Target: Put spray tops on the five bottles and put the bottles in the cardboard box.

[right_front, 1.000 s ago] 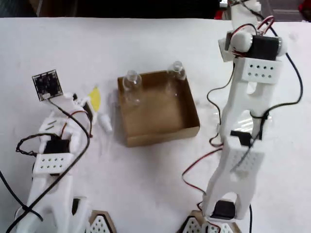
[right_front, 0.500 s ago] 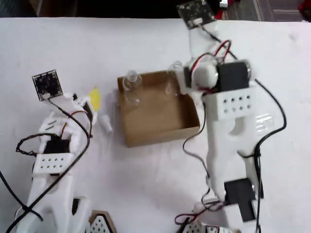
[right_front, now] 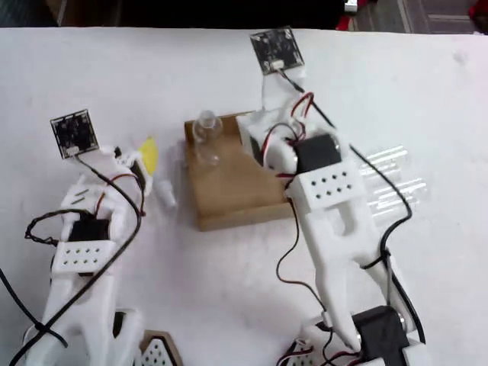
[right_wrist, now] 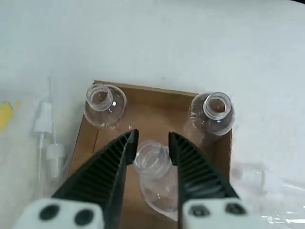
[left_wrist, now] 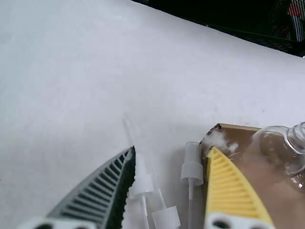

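- Nearest, the left jaws gape wide over three spray tops [left_wrist: 191, 167] lying on the white bench [right_front: 229, 290], just beside the cardboard box [right_front: 229, 212] on the left arm's side.
- Over the middle of the box, the right jaws grip a clear bottle [right_wrist: 151, 160] by its neck; the bottle is tilted, with its mouth open.
- Beside the box on the right arm's side, loose bottles [right_front: 385, 187] lie on the bench.
- Farthest, two open-mouthed bottles [right_wrist: 102, 101] stand upright in the box's far corners.
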Controlling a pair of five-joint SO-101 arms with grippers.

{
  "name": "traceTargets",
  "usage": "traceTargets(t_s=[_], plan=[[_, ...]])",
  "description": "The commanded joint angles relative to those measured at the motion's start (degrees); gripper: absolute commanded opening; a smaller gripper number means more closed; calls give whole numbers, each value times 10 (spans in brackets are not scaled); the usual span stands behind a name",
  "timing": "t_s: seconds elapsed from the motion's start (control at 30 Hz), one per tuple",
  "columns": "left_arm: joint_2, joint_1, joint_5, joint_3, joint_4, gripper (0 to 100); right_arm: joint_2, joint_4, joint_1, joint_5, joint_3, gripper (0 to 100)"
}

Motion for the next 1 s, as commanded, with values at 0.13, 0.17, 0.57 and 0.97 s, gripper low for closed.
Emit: traceTargets(t_s=[0.13, 0.17, 0.57, 0.97], plan=[[-5, -6, 2, -4, -12, 225, -51, -245, -4, -66, 137, 41], [-5, -6, 2, -4, -12, 225, -48, -269, -4, -73, 149, 41], [-4, -6, 2, -4, -12, 225, -43, -555, -36, -136, 305, 40], [-4, -6, 2, -4, -13, 226, 80, -688, -39, -147, 308, 40]])
